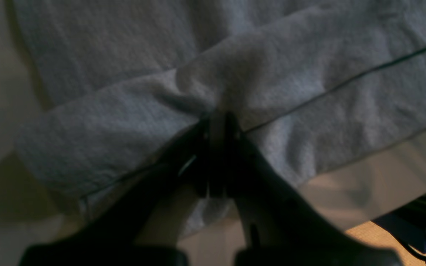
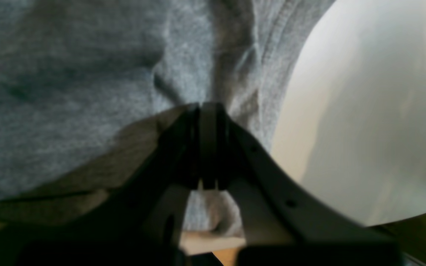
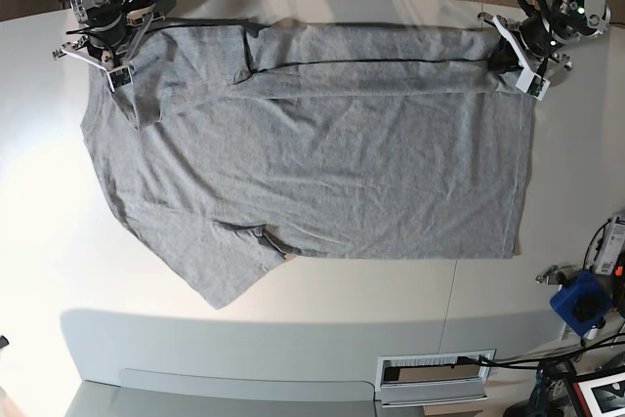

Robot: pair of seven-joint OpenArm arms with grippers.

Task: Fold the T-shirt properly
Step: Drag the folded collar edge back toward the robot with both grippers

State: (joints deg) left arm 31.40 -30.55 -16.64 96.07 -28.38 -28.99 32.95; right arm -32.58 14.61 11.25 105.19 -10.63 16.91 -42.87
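The heather-grey T-shirt lies spread on the white table, plain side up, with its far long edge folded over into a band. One sleeve points toward the near left. My left gripper is at the shirt's far right corner. In the left wrist view it is shut on a bunched fold of the T-shirt. My right gripper is at the far left corner. In the right wrist view it is shut on gathered cloth of the T-shirt.
A blue box and cables sit off the table's right edge. A slotted tray is set at the near edge. The table shows bare to the left of the right gripper.
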